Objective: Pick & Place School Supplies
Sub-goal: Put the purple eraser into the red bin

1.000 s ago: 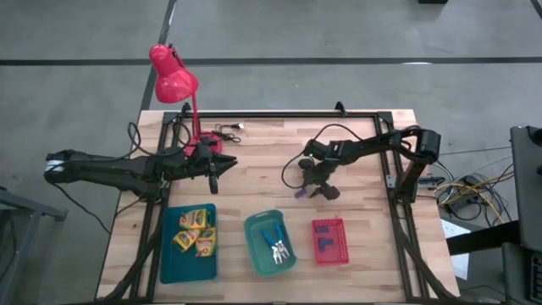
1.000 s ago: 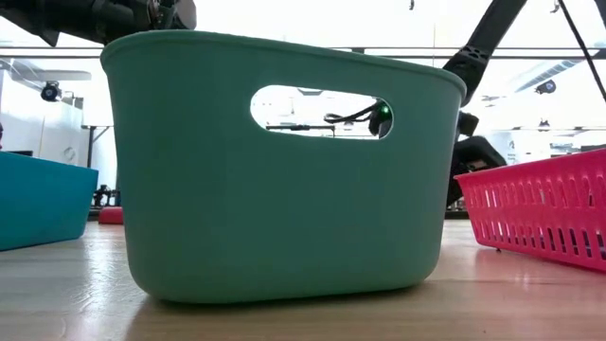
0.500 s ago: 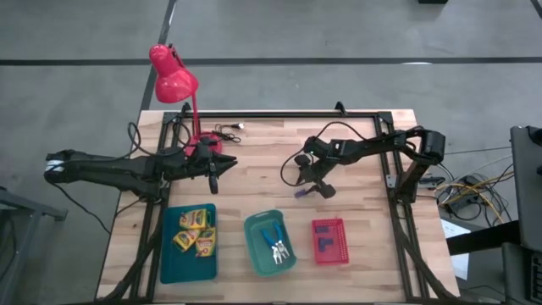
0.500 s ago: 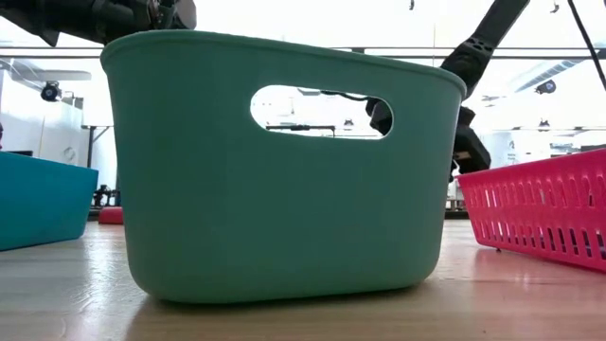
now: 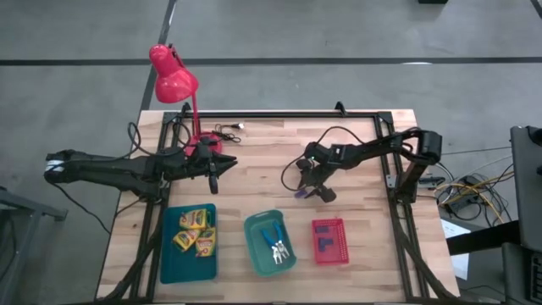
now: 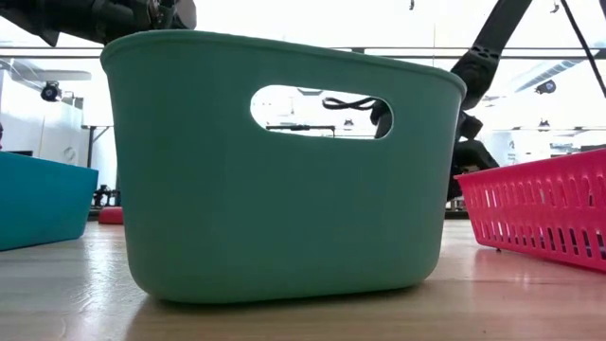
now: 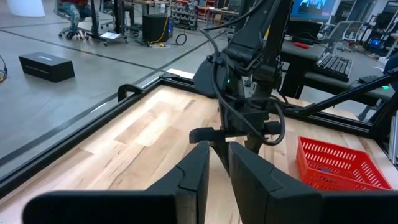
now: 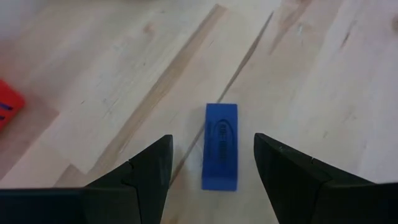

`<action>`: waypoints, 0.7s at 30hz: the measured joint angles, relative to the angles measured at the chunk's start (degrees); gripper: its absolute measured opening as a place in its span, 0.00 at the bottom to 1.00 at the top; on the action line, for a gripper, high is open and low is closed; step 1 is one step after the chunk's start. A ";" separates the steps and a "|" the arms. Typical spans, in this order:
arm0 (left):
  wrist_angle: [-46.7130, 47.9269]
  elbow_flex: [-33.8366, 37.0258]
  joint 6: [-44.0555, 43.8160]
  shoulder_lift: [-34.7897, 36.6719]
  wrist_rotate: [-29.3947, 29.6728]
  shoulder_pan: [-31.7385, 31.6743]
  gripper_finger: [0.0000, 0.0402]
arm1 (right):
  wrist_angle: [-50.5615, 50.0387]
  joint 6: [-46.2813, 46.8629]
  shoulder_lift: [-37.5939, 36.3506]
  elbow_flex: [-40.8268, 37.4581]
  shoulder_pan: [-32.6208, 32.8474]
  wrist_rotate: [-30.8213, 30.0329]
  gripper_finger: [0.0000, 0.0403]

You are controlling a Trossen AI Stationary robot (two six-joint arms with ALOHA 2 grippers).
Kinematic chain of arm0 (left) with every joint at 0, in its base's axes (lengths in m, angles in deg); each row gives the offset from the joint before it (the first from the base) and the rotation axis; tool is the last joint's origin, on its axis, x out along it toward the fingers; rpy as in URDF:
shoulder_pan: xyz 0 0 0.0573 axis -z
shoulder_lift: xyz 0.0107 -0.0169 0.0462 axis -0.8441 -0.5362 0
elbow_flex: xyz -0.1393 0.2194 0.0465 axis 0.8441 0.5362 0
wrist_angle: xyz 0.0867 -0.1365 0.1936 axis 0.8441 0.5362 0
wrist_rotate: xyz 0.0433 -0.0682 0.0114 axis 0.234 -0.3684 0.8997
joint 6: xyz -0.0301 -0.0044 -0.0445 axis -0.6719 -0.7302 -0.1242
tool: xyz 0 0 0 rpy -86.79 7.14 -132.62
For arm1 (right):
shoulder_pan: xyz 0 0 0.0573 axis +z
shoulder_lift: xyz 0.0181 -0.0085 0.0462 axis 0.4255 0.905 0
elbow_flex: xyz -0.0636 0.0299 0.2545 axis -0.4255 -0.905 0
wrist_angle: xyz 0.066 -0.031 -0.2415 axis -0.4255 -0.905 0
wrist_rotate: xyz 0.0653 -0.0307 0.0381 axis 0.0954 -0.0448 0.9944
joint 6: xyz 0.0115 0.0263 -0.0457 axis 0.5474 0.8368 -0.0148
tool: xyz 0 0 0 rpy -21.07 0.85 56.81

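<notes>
The right end effector (image 8: 211,177) hangs wide over a small block (image 8: 220,155) on the bench (image 5: 254,161). The left end effector (image 5: 213,169), narrow and empty, waits at nine o'clock.

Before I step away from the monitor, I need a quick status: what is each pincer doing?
Left pincer: nearly shut, holding nothing, hovering over the table.
Right pincer: open, straddling the small blue block, not yet gripping it.
</notes>
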 joint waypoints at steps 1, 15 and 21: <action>0.01 0.00 0.00 0.00 -0.01 0.00 0.17 | 0.01 0.59 0.31 0.00 0.10 -0.21 0.54; 0.02 0.00 0.00 0.02 0.00 0.00 0.17 | 1.67 1.37 1.54 -0.30 1.64 -7.12 0.54; 0.02 0.00 0.00 0.02 0.00 0.00 0.17 | 1.38 1.40 1.73 -0.61 1.84 -7.60 0.54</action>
